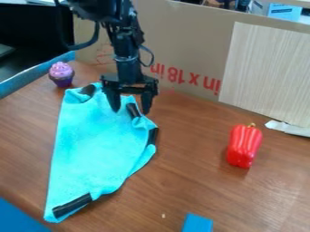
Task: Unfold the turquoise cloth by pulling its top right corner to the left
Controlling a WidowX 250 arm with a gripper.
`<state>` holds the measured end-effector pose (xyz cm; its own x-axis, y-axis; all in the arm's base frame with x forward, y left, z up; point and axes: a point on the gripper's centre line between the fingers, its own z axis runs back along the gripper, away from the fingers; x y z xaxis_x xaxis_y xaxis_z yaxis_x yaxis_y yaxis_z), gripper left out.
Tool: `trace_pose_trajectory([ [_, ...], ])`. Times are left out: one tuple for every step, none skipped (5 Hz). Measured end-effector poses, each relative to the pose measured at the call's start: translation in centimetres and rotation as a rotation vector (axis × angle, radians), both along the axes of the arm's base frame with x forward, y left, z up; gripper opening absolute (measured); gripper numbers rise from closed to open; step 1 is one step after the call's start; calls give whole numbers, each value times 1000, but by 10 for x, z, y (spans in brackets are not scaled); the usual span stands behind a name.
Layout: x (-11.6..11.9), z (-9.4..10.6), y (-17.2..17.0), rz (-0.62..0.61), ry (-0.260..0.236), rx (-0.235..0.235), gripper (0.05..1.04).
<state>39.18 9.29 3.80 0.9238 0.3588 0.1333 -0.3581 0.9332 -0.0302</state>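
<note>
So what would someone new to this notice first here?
Probably the turquoise cloth, spread out left of centre with black strips at its edges. Next, the black gripper hanging down at its far end, fingers apart. The bright red pepper stands out on the right, and a purple cupcake sits near the cloth's far left corner.

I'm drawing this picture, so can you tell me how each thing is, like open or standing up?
Gripper: open, fingers apart above the cloth.
Turquoise cloth: spread out, rumpled near the gripper.
Toy cupcake: upright.
Red bell pepper: whole, stem on.
Cardboard wall: standing up.
</note>
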Motion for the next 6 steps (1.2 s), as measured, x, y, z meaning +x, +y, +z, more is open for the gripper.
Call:
trace_pose_trajectory([
  [-1, -7, 2, -1, 11, 11, 721],
  [-3, -11, 2, -4, 11, 11, 428],
  [-4, -10, 2, -17, 11, -20, 218],
  [-10, 8, 5, -53, -14, -76, 96],
  [-19, 25, 18, -60, -51, -113, 73],
  [-40, 32, 52, -15, -43, -155, 72],
])
